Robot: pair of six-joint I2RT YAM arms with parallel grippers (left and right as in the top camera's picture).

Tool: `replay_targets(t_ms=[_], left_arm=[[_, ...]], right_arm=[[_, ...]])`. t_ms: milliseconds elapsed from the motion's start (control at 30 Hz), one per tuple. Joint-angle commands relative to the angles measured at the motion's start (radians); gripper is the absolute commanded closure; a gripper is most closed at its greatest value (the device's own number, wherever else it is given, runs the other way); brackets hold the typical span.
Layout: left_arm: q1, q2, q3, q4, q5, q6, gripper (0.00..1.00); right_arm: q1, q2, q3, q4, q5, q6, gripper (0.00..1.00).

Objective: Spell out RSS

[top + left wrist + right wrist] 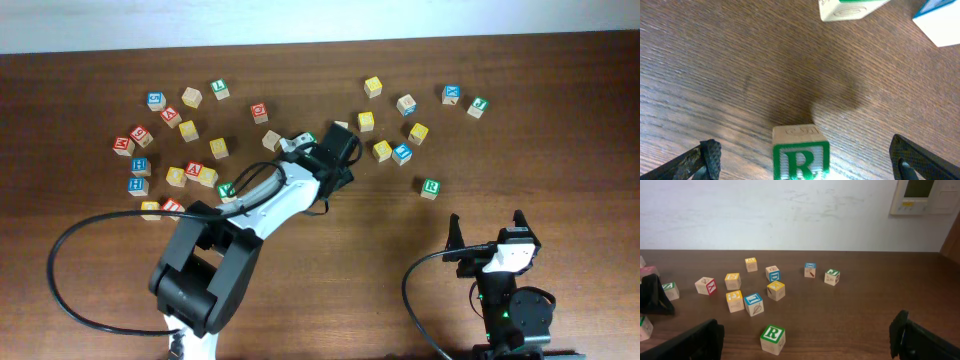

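**Left tool straddles the R, no grip yet**

Dark wood table point(80, 100), with letter cubes scattered over its far half. Left tool point(805, 154) is wide open and holds nothing. The green R cube point(801, 160) sits on the table between its fingers and touches neither. It lies near table centre, hidden in the overhead view. Judgement: lined up for a pinch. Right tool point(487, 228) is open and empty, parked at 5 o'clock, probably to leave room. Second green R cube point(430, 187) lies at 3 o'clock, well apart.

Overhead top-down, left wrist close, right wrist low, farther, apparently sharing blue cube point(402, 154) point(754, 304)
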Motion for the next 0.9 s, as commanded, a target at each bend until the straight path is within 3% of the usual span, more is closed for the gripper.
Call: replay_targets(t_ms=[0, 133, 200, 433, 667, 867], left_arm=[[-0.014, 0.013, 0.011, 0.002, -0.082, -0.008, 0.01], [-0.014, 0.013, 0.011, 0.008, -0.095, -0.008, 0.0], [-0.014, 0.013, 0.011, 0.023, -0.105, -0.008, 0.09], [-0.014, 0.025, 0.011, 0.027, -0.104, -0.008, 0.14], [-0.016, 0.043, 0.011, 0.02, -0.101, -0.008, 0.36], [-0.017, 0.047, 0.011, 0.02, -0.1, -0.008, 0.33]], right_arm=[[0.006, -0.008, -0.007, -0.006, -0.006, 0.011, 0.02], [0.006, -0.008, -0.007, -0.006, -0.006, 0.011, 0.02], [0.006, -0.008, -0.007, -0.006, -0.006, 0.011, 0.02], [0.006, -0.008, -0.007, -0.006, -0.006, 0.011, 0.02], [0.006, -0.008, -0.007, -0.006, -0.006, 0.011, 0.02], [0.006, -0.008, -0.007, -0.006, -0.006, 0.011, 0.02]])
